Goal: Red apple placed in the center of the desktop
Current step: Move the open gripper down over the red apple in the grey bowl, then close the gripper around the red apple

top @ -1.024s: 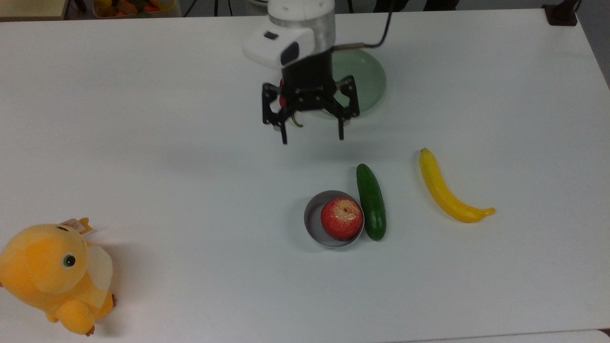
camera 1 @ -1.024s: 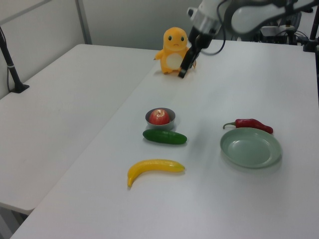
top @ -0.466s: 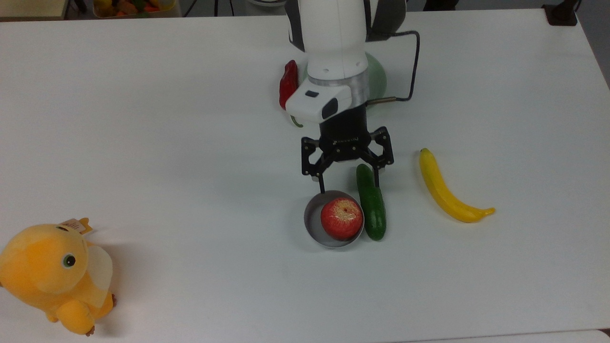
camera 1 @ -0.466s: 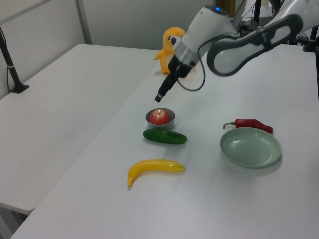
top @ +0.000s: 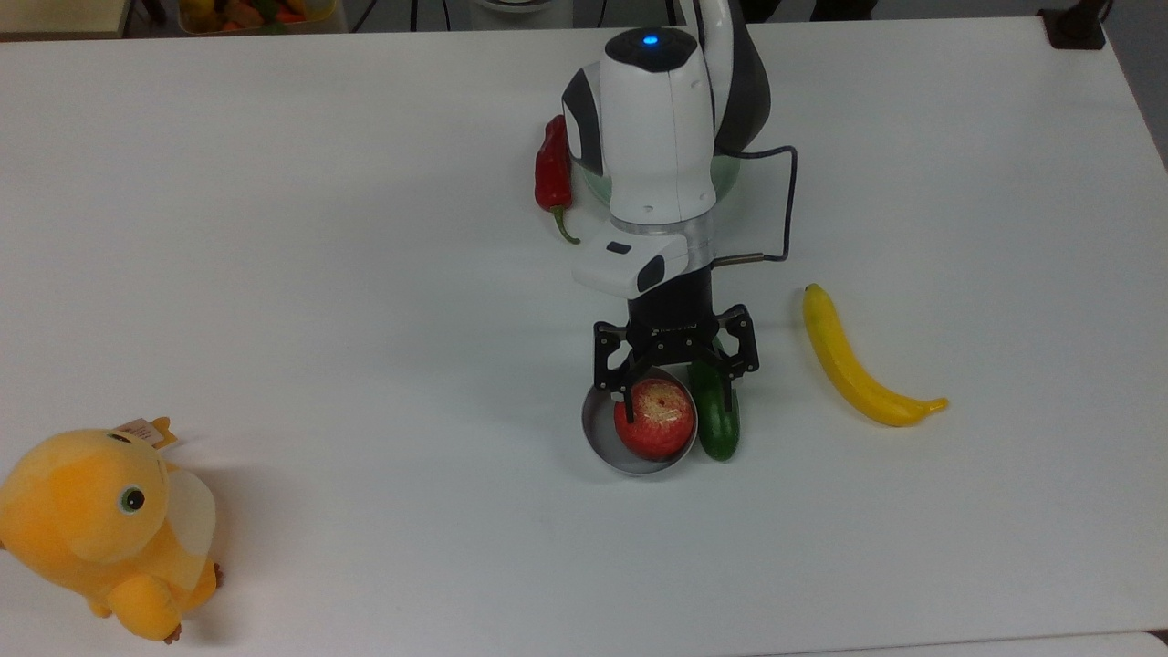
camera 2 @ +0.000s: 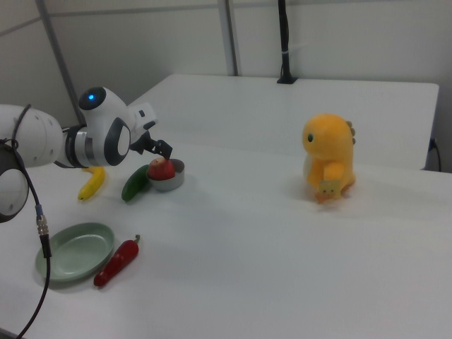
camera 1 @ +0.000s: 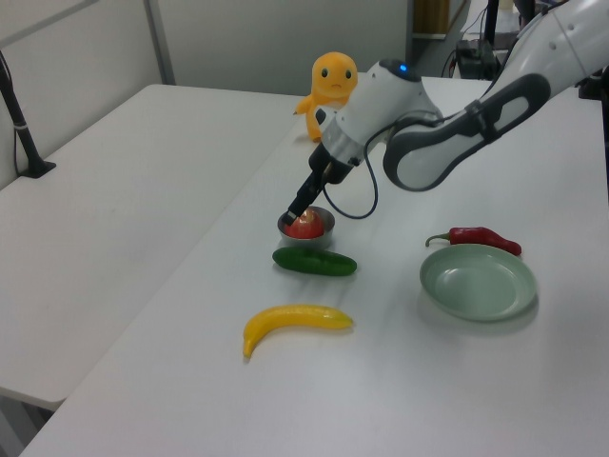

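The round red apple (top: 654, 419) sat in a small grey metal bowl (top: 599, 429) on the large white desktop (top: 319, 274). The black two-finger gripper (top: 677, 394) hung over the bowl's far rim, fingers spread wide either side of the apple, holding nothing. One dark green cucumber (top: 716, 415) lay touching the bowl on the top view's right, partly under a finger. Further from the bowl: one yellow banana (top: 858, 365), one red chili pepper (top: 552, 169), one pale green plate (camera 1: 479, 281), one orange plush toy (top: 105, 525).

Cucumber (top: 714, 412) tight against bowl (top: 602, 431); bare desktop (top: 365, 319) elsewhere.
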